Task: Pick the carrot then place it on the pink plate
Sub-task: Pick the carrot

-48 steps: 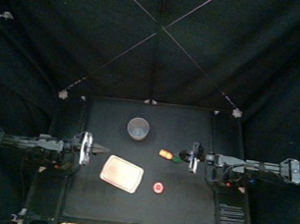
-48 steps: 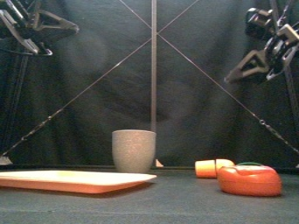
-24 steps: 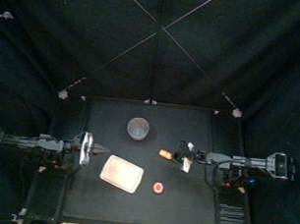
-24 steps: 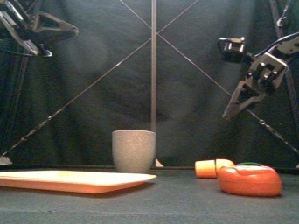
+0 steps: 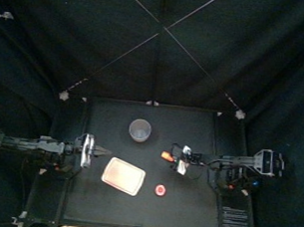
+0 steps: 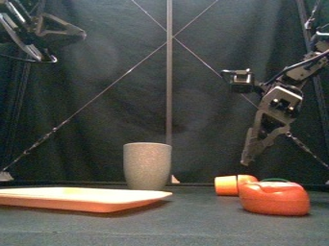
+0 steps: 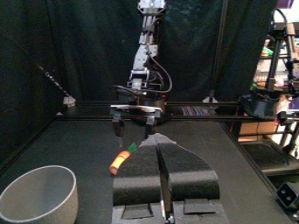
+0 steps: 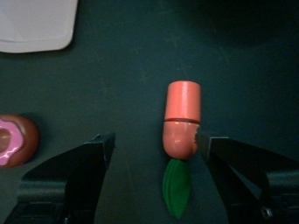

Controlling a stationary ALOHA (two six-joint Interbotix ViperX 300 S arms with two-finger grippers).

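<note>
- Hanging spread and empty, the jaws of the right gripper hover above the small orange plastic carrot with a green leaf, which lies flat on the black table, nearer one jaw.
- That offset could let a closing jaw push the rounded carrot aside.
- A sideways slip might knock the round red toy nearby.
- The left gripper, clenched on nothing, rests at the table's left.

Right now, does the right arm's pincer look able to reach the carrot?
Probably yes. The right pincer hangs above the carrot with its jaws open to either side of it, and nothing lies between them; the red toy sits apart.
</note>
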